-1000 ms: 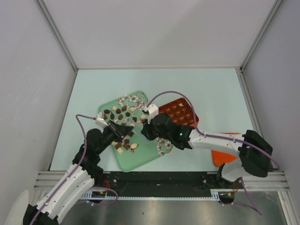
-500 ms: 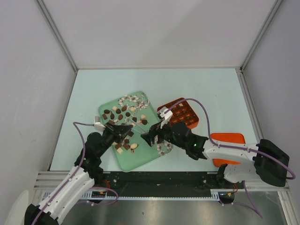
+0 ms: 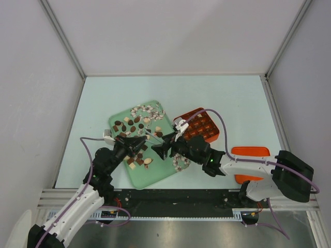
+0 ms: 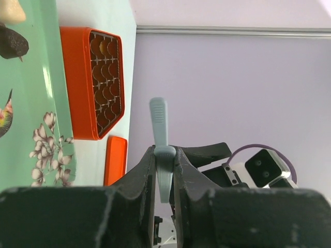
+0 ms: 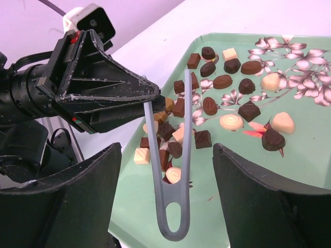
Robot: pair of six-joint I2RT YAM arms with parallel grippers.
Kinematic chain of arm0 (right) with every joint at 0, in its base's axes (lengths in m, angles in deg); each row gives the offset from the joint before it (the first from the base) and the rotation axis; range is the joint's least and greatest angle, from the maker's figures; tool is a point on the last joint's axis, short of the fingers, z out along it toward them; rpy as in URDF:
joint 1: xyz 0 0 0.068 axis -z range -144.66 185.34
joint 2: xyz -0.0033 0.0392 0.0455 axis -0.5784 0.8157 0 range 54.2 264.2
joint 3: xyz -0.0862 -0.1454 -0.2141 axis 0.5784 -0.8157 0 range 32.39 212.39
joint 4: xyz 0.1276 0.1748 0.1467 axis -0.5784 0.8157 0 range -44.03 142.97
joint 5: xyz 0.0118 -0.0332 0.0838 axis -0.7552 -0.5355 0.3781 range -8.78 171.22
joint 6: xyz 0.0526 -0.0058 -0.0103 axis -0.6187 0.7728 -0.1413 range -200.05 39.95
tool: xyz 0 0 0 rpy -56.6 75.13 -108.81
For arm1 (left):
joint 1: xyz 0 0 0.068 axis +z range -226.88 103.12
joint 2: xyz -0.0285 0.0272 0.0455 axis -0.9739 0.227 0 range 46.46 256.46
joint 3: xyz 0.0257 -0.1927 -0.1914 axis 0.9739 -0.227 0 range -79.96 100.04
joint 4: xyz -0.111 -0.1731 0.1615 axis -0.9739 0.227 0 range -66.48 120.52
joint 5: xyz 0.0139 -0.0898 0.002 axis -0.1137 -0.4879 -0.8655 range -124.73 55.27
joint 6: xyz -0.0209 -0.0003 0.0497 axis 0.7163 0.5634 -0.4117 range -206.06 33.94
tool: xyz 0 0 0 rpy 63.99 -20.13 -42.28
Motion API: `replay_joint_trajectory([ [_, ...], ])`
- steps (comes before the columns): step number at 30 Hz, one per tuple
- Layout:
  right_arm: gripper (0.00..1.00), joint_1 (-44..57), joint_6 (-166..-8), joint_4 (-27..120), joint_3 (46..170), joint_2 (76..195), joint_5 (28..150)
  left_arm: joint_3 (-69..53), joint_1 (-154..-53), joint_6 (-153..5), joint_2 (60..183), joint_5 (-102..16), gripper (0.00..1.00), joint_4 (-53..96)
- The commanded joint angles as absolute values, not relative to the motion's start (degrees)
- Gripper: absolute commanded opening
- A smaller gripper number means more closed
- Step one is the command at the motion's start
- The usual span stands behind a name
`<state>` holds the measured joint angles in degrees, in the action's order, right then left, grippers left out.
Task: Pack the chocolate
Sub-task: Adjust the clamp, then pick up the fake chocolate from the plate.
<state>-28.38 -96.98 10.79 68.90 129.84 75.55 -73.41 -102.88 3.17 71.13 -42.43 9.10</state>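
Many small chocolates (image 3: 132,125), dark brown and cream, lie on a green flowered tray (image 3: 155,173). My left gripper (image 3: 136,142) is over the tray and shut on grey tongs (image 3: 151,137), which point toward my right gripper (image 3: 159,150). In the right wrist view the tongs (image 5: 173,181) hang with their looped end between my open right gripper (image 5: 166,150), touching neither finger. The chocolates (image 5: 222,81) lie below and the left gripper (image 5: 103,93) is at left. In the left wrist view the left gripper (image 4: 164,152) pinches the tongs (image 4: 159,119).
An orange box with a grid of cells (image 3: 199,125) sits right of the tray, also in the left wrist view (image 4: 101,82). Its orange lid (image 3: 251,163) lies further right. Grey walls enclose the table on three sides.
My right gripper has risen and turned, off the orange box's edge, to face the left gripper and straddle the tongs' looped end. The left gripper has shifted slightly with the tongs.
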Motion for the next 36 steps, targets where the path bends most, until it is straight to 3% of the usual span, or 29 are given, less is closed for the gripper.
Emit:
replay_joint_trajectory([
  [1,0.73,-29.08,-95.52,4.93,68.95,131.1,73.23,-74.33,-103.34,6.49,71.25,-43.69,0.04,4.45],
  [12,0.7,-29.35,-94.99,3.7,69.04,132.86,72.08,-75.21,-103.6,8.86,71.07,-43.08,0.04,2.42],
  [16,0.62,-29.61,-94.46,3.7,69.22,133.13,71.99,-75.65,-103.69,9.74,70.98,-43.16,0.04,1.81],
  [20,0.42,-30.05,-93.32,4.14,69.31,132.69,71.99,-75.74,-103.69,9.65,70.98,-43.25,0.06,1.98],
  [24,0.3,-30.58,-91.92,6.07,69.66,131.55,71.21,-75.48,-103.69,5.72,70.02,-42.29,0.3,4.17],
  [25,0.28,-30.66,-91.48,7.2,69.66,131.2,71.2,-74.35,-103.69,4.04,69.84,-40.63,0.4,5.75],
  [28,0.26,-30.75,-90.68,9.66,69.66,130.4,70.67,-71.36,-103.69,-3.6,68.96,-37.9,0.58,12.52],
  [31,0.25,-30.75,-89.72,11.77,69.66,129.96,71.03,-67.33,-103.51,-10.89,68.35,-34.91,0.7,19.37],
  [36,0.26,-29.88,-88.75,17.92,72.29,130.84,73.83,-57.57,-103.25,-29.14,68.43,-23.51,0.81,34.29],
])
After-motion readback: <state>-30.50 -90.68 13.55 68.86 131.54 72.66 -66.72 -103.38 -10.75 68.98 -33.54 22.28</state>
